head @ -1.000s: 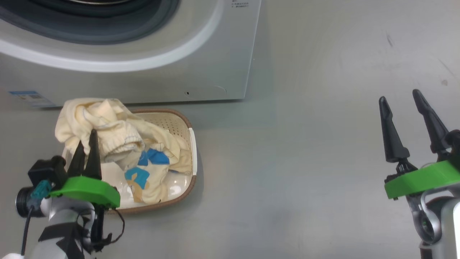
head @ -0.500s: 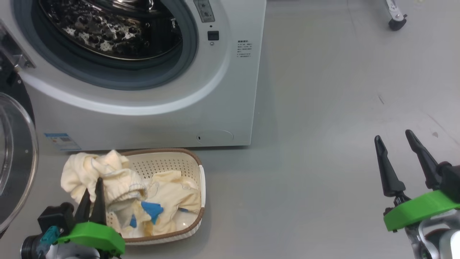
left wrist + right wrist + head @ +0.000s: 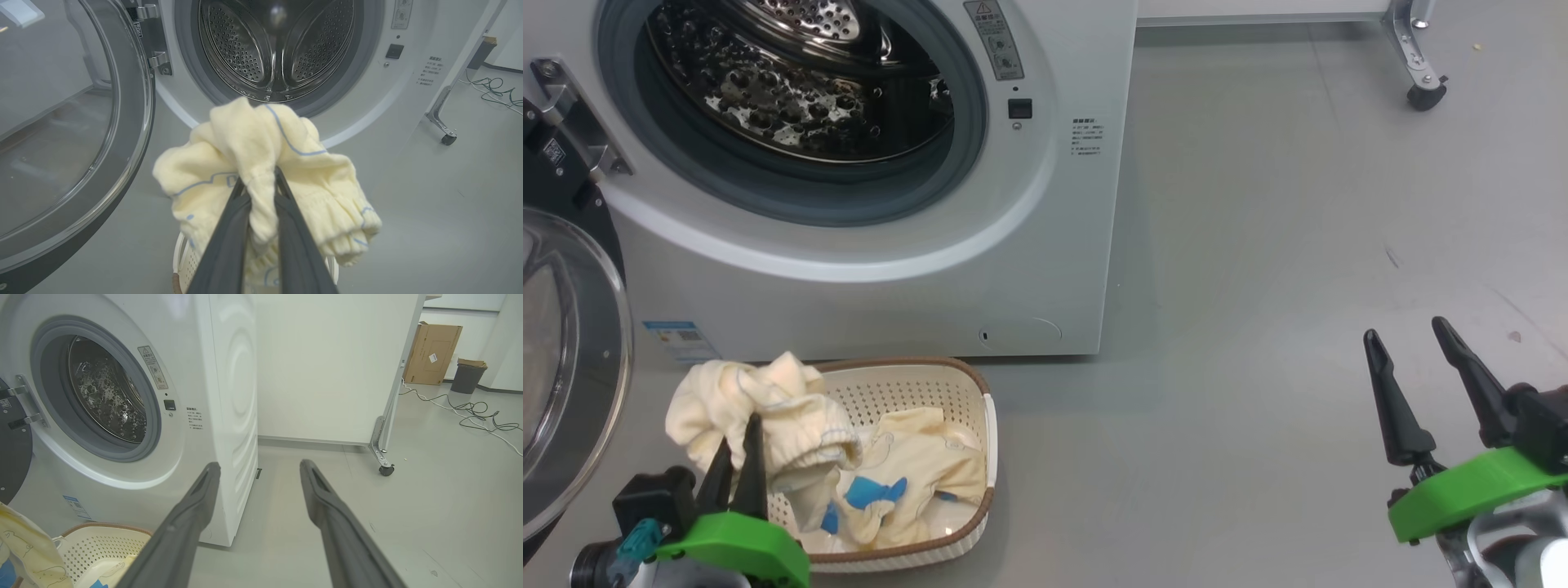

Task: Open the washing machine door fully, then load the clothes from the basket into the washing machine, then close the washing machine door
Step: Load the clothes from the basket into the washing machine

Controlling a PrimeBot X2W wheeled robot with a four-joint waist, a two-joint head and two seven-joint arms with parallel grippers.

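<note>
Washing machine [image 3: 1045, 204], white, front-loading, standing on a grey floor [image 3: 1258, 327]. Its round opening is uncovered, and the part of the steel drum [image 3: 800, 98] that can be seen is bare metal.

Door [image 3: 572, 367], black-rimmed with a glass bowl, swung out on its hinge to the robot's left and well clear of the opening. The first stage, opening the door, appears complete.

Basket [image 3: 990, 425], cream with a brown rim, on the floor just in front of the machine's lower edge and below the opening.

Clothes: a pale yellow lifted garment [image 3: 768, 408] is bunched above the basket's left end. Whether its lower end hangs free of the basket cannot be told. At least one second garment [image 3: 923, 457], with blue patches, lies inside the basket.

Left pincer [image 3: 738, 431], fingers pressed together on a fold of the lifted garment; in the left wrist view it points toward the drum opening.

Right pincer [image 3: 1405, 327], fingers spread and holding nothing, well apart from the basket, over bare floor to the machine's right.

Progress, as judged: loading has only begun. What is left is to carry the lifted garment into the drum, to fetch what lies in the basket, and to close the door.
</note>
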